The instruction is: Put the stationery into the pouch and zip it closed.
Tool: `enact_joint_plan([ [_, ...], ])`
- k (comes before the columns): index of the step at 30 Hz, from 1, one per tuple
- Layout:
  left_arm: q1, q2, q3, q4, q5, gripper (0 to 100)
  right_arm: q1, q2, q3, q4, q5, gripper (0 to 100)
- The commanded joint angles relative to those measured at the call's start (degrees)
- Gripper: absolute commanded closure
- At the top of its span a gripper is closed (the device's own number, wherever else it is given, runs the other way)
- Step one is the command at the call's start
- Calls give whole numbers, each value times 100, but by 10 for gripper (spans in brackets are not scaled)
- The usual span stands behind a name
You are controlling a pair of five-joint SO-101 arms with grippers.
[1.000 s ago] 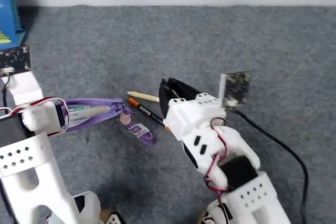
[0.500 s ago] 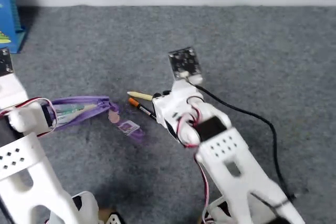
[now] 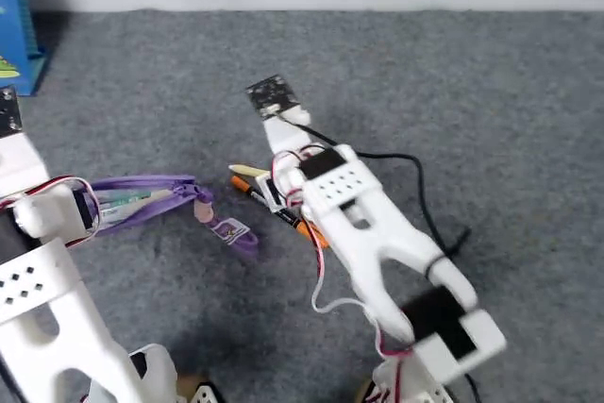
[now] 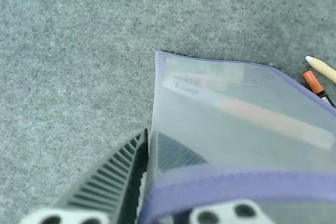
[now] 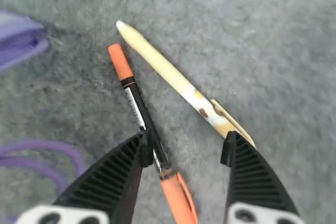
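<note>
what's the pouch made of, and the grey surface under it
The pouch looks like frosted translucent plastic, since its contents show dimly through, with purple trim, probably fabric. The surface looks like grey felt or short-pile carpet: matte and fuzzy.

You are looking at a clear pouch (image 4: 236, 124) edged in purple, an orange-and-black pen (image 5: 137, 109) with a white band, and a cream pen (image 5: 168, 73) showing brown specks, all against the mottled grey table surface (image 3: 453, 73).
</note>
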Motion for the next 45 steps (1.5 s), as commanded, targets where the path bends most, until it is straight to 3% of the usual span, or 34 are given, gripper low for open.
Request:
enact_joint_plan([
  [1, -18, -53, -92, -44, -70, 988, -22, 470, -677, -330, 352, 778],
  [6, -9, -53, -92, -44, -70, 988, -75, 1174, -1116, -664, 659, 779],
  [20, 0, -53, -84, -44, -70, 988, -215, 2527, -2136, -637, 659, 782],
  [22, 0, -53, -84, -44, -70, 988, -215, 2615, -2136, -637, 659, 827],
  [25, 0, -53, -84, -44, -70, 988, -207, 2633, -2136, -629, 659, 983],
  [28, -9, -53, -84, -35, -70, 988, -154, 2624, -2136, -356, 659, 959],
  [30, -9, -53, -84, -26, -70, 988, -119, 2624, -2145, -101, 659, 993],
  [39, 9, -53, -110, 53, -70, 988, 189, 1420, -2022, 1200, 615, 991],
  [45, 264, -62, -215, 123, -44, 988, 171, -127, -826, 1464, 615, 991],
])
